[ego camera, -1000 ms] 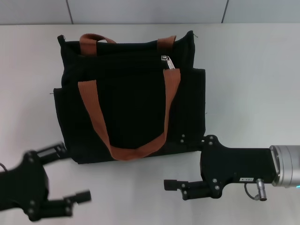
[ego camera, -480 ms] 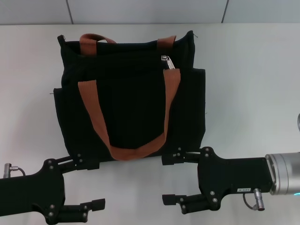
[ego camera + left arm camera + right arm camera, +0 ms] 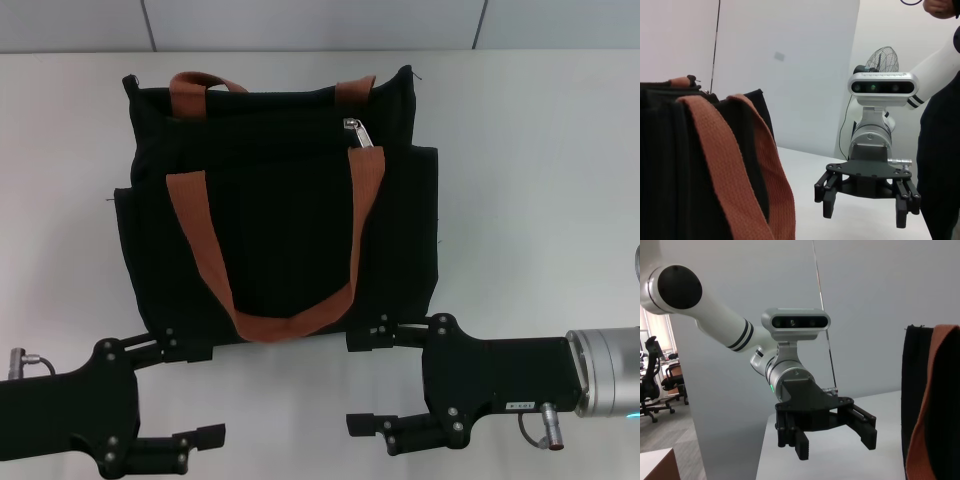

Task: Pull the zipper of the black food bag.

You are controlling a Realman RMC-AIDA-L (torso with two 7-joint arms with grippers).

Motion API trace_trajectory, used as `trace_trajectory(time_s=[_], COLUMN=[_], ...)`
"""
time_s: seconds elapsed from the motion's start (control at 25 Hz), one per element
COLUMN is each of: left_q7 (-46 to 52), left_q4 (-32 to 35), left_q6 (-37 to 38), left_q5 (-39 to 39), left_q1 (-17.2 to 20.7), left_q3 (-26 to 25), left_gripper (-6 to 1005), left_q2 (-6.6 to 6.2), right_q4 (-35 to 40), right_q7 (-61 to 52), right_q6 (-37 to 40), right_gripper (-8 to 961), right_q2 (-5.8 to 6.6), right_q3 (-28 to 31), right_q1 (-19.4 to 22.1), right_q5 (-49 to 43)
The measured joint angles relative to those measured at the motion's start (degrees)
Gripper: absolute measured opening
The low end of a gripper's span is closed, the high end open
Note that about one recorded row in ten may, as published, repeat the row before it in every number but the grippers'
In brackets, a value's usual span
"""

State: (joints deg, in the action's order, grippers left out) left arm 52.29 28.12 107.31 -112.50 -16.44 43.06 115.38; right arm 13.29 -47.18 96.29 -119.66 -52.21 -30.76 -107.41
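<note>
The black food bag (image 3: 280, 215) lies on the white table with its orange-brown handles (image 3: 196, 245) on top. The small silver zipper (image 3: 358, 133) sits near the bag's far right, by a handle's upper end. My left gripper (image 3: 198, 393) is open and empty just in front of the bag's near left corner. My right gripper (image 3: 362, 380) is open and empty in front of the bag's near right edge. The left wrist view shows the bag (image 3: 670, 170) and my right gripper (image 3: 865, 216). The right wrist view shows the bag (image 3: 917, 405) and my left gripper (image 3: 836, 447).
The white table (image 3: 530, 170) extends to both sides of the bag and ends at a grey wall (image 3: 300, 22) behind it. A person (image 3: 940, 150) stands beyond the right arm in the left wrist view.
Over the last second my left gripper swung in to the right, toward the bag's near left corner, and the right gripper shifted slightly left. In the last half second nothing visibly moved.
</note>
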Motion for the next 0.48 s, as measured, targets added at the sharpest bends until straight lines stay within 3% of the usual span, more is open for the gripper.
trace_trajectory(time_s=[0.48], left_q7=[0.18], left_q4=[0.0], left_q6=[-0.27], left_q5=[-0.01], left_q1=[0.14], left_q3=[0.02], left_gripper=[829], left_q2=[0.08], right_q4=[-1.32], right_q7=[1.53], right_q6=[0.25], right_gripper=[794], right_q2=[-0.13], right_q3=[0.61], right_q1=[-0.38], right_q5=[0.16])
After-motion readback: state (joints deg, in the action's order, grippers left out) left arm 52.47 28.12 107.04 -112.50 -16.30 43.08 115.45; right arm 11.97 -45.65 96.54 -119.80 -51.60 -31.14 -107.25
